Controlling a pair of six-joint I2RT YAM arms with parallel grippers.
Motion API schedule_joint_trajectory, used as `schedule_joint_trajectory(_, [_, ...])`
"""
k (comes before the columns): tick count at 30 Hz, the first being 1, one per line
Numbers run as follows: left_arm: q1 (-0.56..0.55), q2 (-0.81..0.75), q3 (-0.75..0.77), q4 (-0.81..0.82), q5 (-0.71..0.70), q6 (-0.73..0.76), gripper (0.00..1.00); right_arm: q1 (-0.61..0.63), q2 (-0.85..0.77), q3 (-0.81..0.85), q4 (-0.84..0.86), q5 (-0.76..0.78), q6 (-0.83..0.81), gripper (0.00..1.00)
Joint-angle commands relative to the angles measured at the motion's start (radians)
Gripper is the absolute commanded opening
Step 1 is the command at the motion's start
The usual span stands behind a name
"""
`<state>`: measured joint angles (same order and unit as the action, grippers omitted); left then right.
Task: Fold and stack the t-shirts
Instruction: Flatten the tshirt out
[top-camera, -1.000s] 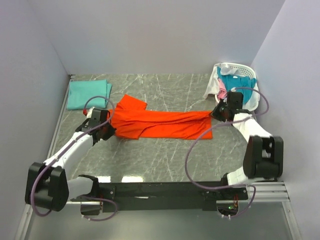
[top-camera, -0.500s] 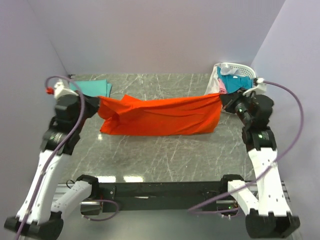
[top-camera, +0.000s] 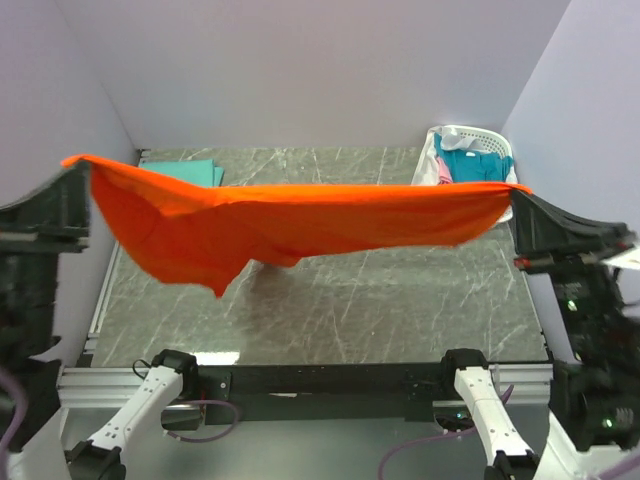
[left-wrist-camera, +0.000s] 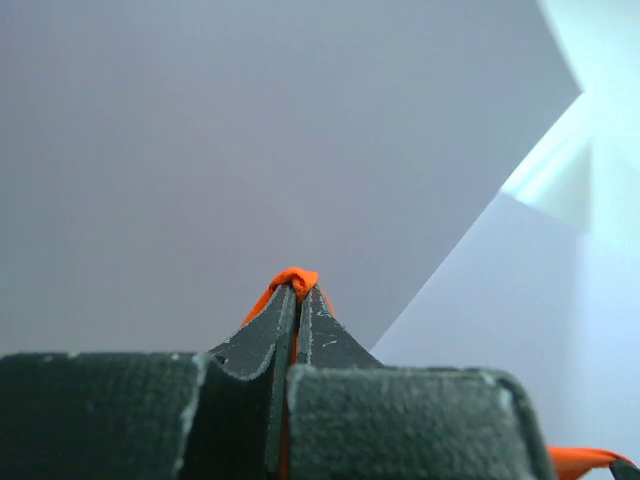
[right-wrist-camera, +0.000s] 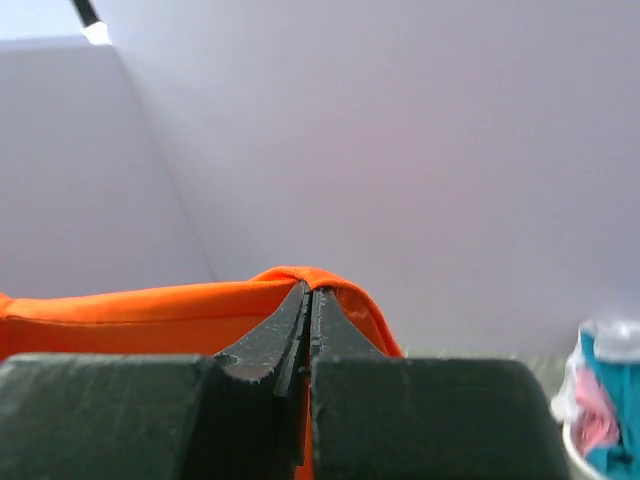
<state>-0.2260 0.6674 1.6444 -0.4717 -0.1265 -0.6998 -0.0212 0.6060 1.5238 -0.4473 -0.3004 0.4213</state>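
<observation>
The bright orange t-shirt (top-camera: 300, 215) hangs stretched wide, high above the table, between my two grippers. My left gripper (top-camera: 82, 165) is shut on its left corner; a pinch of orange cloth (left-wrist-camera: 296, 280) pokes out of its tips (left-wrist-camera: 298, 295). My right gripper (top-camera: 516, 192) is shut on its right corner; orange cloth (right-wrist-camera: 150, 315) drapes over its tips (right-wrist-camera: 309, 292). The shirt's lower left part sags down. A folded mint-green t-shirt (top-camera: 190, 168) lies at the table's back left, partly hidden. Teal-blue (top-camera: 470, 165), pink (top-camera: 443, 175) and white shirts sit in the basket.
The white slotted plastic basket (top-camera: 492, 140) stands at the back right corner; it also shows in the right wrist view (right-wrist-camera: 600, 400). Grey walls close in on the left, back and right. The marbled tabletop (top-camera: 380, 300) lies below the shirt.
Both arms have risen sharply and spread apart, lifting the orange shirt off the table and stretching it wide in the air. Both grips have held.
</observation>
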Motion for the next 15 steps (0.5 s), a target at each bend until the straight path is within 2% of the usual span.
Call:
schedule_joint_trajectory(1, [-0.001, 0.085, 0.121, 0.031, 0.024, 0.085, 0.01, 0.001, 0.047, 0.084, -0.059, -0.029, -0.041, 0.0])
schedule_joint_trajectory(5, [-0.001, 0.188, 0.219, 0.018, 0.016, 0.114, 0.01, 0.001, 0.11, 0.153, -0.067, -0.04, -0.061, 0.0])
schedule_joint_trajectory(9, [-0.001, 0.287, 0.232, 0.065, -0.067, 0.143, 0.01, 0.001, 0.192, 0.138, -0.025, -0.028, -0.065, 0.0])
schedule_joint_trajectory(12, [-0.001, 0.4, 0.238, 0.093, -0.157, 0.189, 0.01, 0.0, 0.299, 0.115, 0.038, -0.037, -0.075, 0.0])
schedule_joint_trajectory(15, [0.001, 0.53, 0.287, 0.117, -0.174, 0.227, 0.01, 0.0, 0.403, 0.125, 0.064, -0.028, -0.101, 0.0])
